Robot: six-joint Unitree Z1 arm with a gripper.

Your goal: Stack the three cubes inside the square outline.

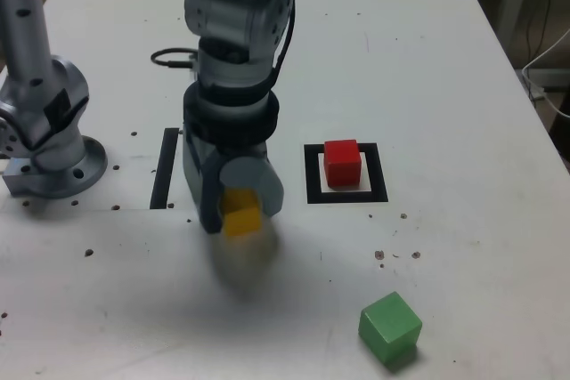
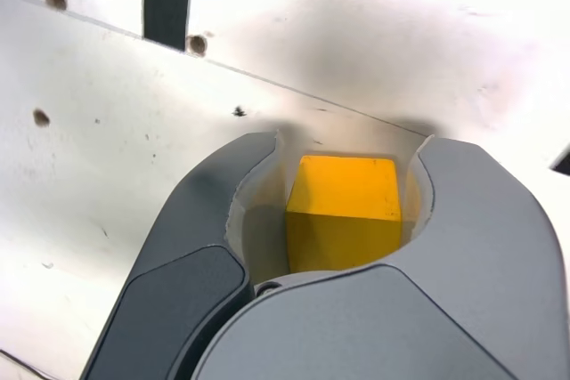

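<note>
The gripper (image 1: 239, 211) points down at the table (image 1: 445, 60) with the yellow cube (image 1: 241, 215) between its two jaws; in the wrist view the curved jaws wrap the cube (image 2: 343, 211) on both sides, clenched on it. The red cube (image 1: 342, 163) sits inside the square outline (image 1: 346, 193), toward the exterior view's right of the gripper. The green cube (image 1: 389, 327) lies well apart, nearer the camera, tilted off square. A black strip (image 1: 165, 168) lies just beside the gripper on the exterior view's left.
</note>
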